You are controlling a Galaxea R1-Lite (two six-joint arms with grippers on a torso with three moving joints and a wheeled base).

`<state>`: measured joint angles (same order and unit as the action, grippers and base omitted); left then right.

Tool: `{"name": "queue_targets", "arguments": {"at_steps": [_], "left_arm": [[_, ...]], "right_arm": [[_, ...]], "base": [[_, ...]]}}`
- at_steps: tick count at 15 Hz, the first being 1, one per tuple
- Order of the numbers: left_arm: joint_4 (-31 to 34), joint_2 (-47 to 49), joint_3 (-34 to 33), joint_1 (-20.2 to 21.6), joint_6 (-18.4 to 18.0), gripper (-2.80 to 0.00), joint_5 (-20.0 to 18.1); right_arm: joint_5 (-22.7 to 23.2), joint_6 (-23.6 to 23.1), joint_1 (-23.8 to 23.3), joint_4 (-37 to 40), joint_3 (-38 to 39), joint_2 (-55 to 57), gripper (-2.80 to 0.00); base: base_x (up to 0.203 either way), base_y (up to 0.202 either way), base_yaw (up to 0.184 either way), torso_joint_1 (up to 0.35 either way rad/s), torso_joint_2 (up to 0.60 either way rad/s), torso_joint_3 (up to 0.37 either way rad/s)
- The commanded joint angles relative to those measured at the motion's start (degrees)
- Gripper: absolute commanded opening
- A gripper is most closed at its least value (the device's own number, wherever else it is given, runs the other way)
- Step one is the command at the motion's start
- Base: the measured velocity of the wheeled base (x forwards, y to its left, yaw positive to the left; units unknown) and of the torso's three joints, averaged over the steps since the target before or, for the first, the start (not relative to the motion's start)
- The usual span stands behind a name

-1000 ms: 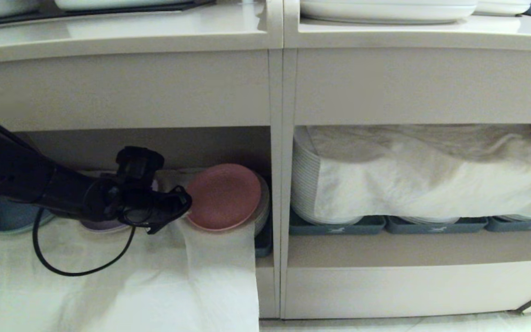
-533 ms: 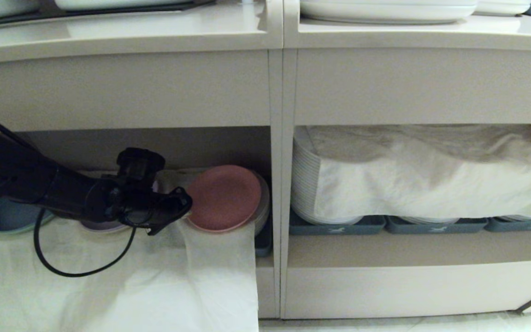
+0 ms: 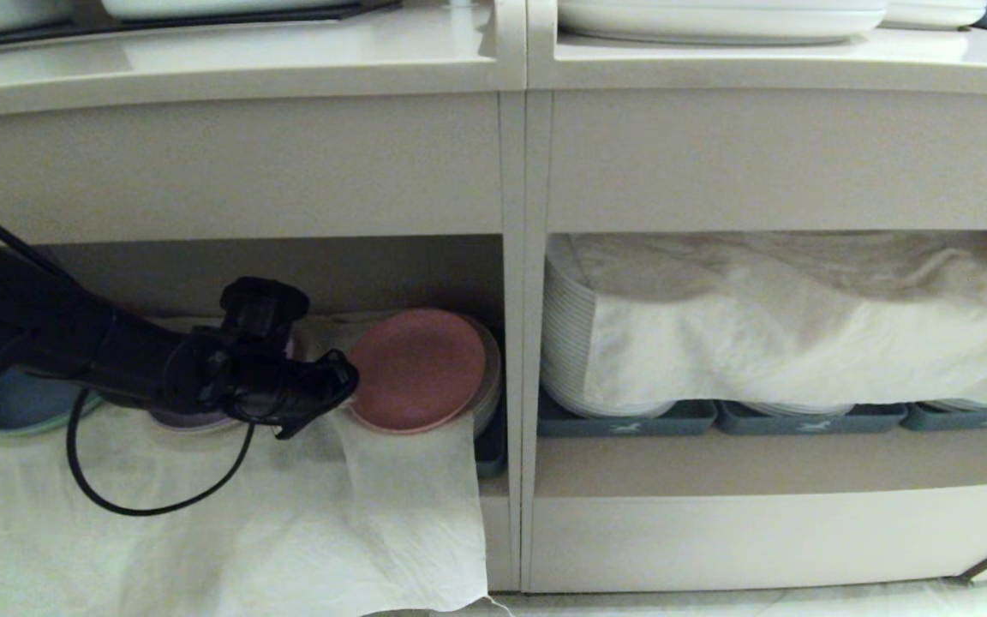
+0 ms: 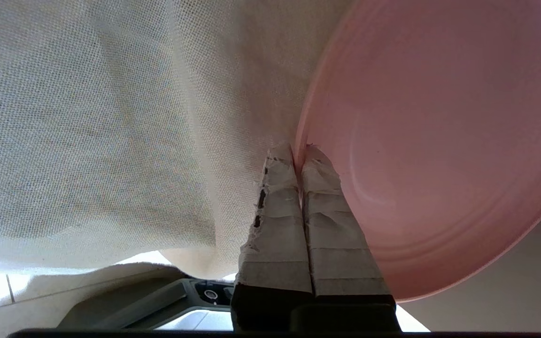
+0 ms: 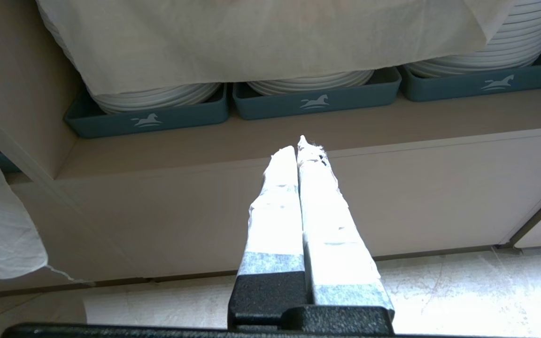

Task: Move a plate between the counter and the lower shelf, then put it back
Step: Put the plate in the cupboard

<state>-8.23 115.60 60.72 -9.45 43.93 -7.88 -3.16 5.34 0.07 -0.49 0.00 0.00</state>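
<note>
Left gripper (image 3: 346,377) is inside the lower shelf (image 3: 288,274), jaws fully closed on the rim of the pink plate (image 3: 418,368). Left wrist view confirms it: the taped fingers (image 4: 320,197) pinch the plate (image 4: 439,141) edge, one finger over the plate face, the other behind the rim against the white cloth (image 4: 111,117). Plate sits tilted, on top of a small stack of similar plates at the shelf's right end, next to the divider (image 3: 515,343).

Step, as I judge it: plate gripped in the shelf, either just set down or about to be lifted out; can't tell which. If leaving, the next move calls for drawing the plate out toward the front, clear of the shelf ceiling and divider, without dragging the cloth (image 3: 228,514) that hangs over the shelf edge, then up to the tabletop (image 3: 228,60). If placing, the jaws need to part and back out.

Containers: dark tray (image 3: 490,450) under the pink stack, mostly hidden by cloth. Blue plate (image 3: 18,403) and purple plate (image 3: 194,420) also in this shelf, behind the arm. In the right cubby, grey-blue trays (image 3: 810,417) hold tall stacks of white plates (image 3: 566,343) under another cloth (image 3: 802,317). White dishes (image 3: 716,17) on the tabletop.

Right gripper (image 5: 298,150) parked low in front of the right cubby, jaws closed, holding nothing.
</note>
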Motion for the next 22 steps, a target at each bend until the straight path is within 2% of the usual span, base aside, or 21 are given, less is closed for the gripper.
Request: {"name": "queue_targets", "arguments": {"at_steps": [1, 8, 9, 16, 22], "left_arm": [[-0.1, 0.2, 0.1, 0.0, 0.3, -2.8, 0.0], [-0.1, 0.1, 0.0, 0.0, 0.3, -2.8, 0.0], [-0.1, 0.1, 0.0, 0.0, 0.3, 0.0, 0.0], [-0.5, -0.7, 0.0, 0.0, 0.4, 0.0, 0.2], [-0.5, -4.5, -2.2, 0.0, 2.2, 0.0, 0.1]], "right_arm": [[0.0, 0.0, 0.0, 0.0, 0.0, 0.0, -2.8], [0.0, 0.0, 0.0, 0.0, 0.0, 0.0, -2.8], [0.0, 0.0, 0.0, 0.0, 0.0, 0.0, -2.8], [0.0, 0.0, 0.0, 0.0, 0.0, 0.0, -2.8], [0.0, 0.0, 0.0, 0.0, 0.0, 0.0, -2.8]], "base": [[0.0, 0.0, 0.0, 0.0, 0.0, 0.0], [0.0, 0.0, 0.0, 0.0, 0.0, 0.0], [0.0, 0.0, 0.0, 0.0, 0.0, 0.0], [0.0, 0.0, 0.0, 0.0, 0.0, 0.0], [0.0, 0.0, 0.0, 0.0, 0.0, 0.0]]}}
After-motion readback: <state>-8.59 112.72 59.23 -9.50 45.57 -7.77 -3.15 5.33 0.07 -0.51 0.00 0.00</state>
